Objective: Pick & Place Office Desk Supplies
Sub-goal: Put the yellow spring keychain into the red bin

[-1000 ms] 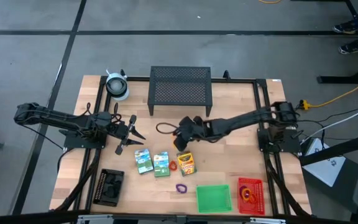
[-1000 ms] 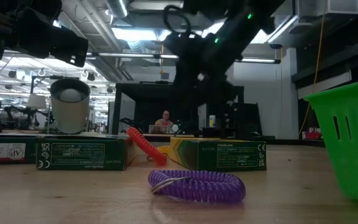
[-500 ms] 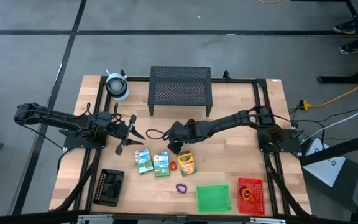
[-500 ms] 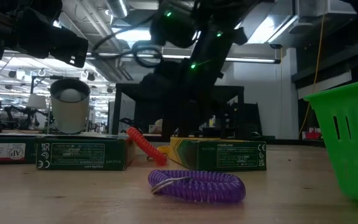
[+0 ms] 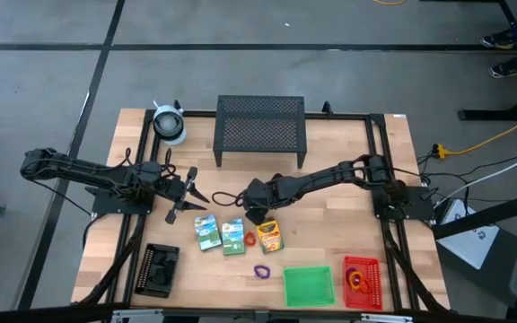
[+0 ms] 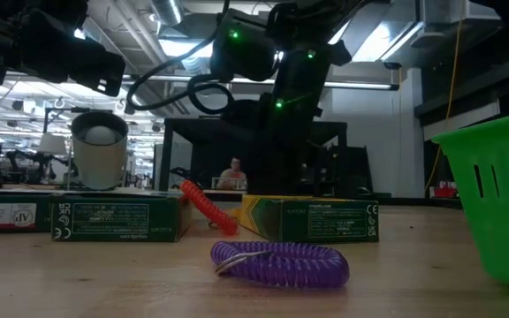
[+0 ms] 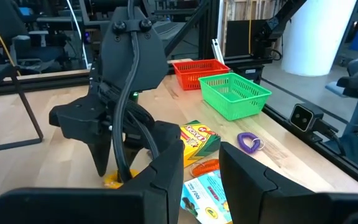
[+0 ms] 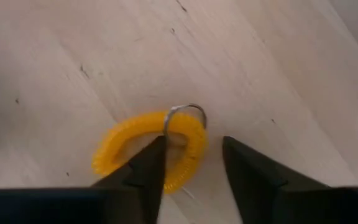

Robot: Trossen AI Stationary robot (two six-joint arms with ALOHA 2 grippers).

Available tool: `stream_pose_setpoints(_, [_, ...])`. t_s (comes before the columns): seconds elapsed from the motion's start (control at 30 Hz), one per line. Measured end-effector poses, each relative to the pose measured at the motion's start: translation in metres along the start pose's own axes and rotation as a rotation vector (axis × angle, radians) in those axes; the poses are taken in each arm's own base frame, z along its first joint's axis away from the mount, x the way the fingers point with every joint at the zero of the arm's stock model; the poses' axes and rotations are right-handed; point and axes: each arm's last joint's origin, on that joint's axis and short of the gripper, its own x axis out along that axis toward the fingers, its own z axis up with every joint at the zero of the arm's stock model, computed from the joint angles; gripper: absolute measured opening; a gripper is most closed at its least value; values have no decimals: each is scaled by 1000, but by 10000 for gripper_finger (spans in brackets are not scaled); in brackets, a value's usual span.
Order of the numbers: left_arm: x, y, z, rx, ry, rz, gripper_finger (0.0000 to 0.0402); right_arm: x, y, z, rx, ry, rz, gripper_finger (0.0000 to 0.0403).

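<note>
A yellow coil loop (image 8: pixel 129 140) with a metal ring lies flat on the wood. My right gripper (image 8: pixel 192 143) points steeply down over it, open. One finger stands inside the loop and the other outside, by its ring end. Nearer the front edge lie two green-white card boxes (image 5: pixel 207 231) (image 5: pixel 233 236), a crayon box (image 5: pixel 268 235), an orange loop (image 5: pixel 249 240) and a purple loop (image 5: pixel 261 270). My left gripper (image 5: pixel 191 190) waits open at the left, holding nothing. My right gripper comes at the yellow loop from above and straddles the coil's side beside the metal ring (image 8: pixel 188 115). A gap shows between the coil and the outer finger (image 8: pixel 244 165). Whether the inner finger (image 8: pixel 148 165) touches the coil, I cannot tell.
A black mesh stand (image 5: pixel 260 128) and a whitish roll (image 5: pixel 169 123) stand at the far edge. Along the front edge sit a black tray (image 5: pixel 159 269), a green tray (image 5: pixel 309 285) and a red tray (image 5: pixel 362 282) with loops in it.
My right gripper has moved almost straight down, tipping from a shallow slant to point steeply down close above the wood behind the crayon box. The boxes and loops have kept their places.
</note>
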Motion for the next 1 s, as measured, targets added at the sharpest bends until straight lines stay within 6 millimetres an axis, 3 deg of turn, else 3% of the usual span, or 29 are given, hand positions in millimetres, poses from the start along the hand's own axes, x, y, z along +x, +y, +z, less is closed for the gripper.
stream_pose_setpoints(0.17, [0, 0, 0, 0, 0, 0, 98, 0, 1, 1, -14, -15, 6, 23])
stream_pose_setpoints(0.37, [0, 0, 0, 0, 0, -1, 98, 0, 8, 7, -44, -95, 58, 14])
stream_pose_setpoints(0.47, [0, 0, 0, 0, 0, -2, 98, -12, 15, 13, -61, -175, 120, 7])
stream_pose_setpoints(0.7, [0, 0, 0, -3, 2, -5, 98, -75, 28, 20, -92, -369, 247, 5])
stream_pose_setpoints(1.0, [0, 0, -1, -5, 10, -8, 98, -168, 40, -10, -142, -555, 271, 3])
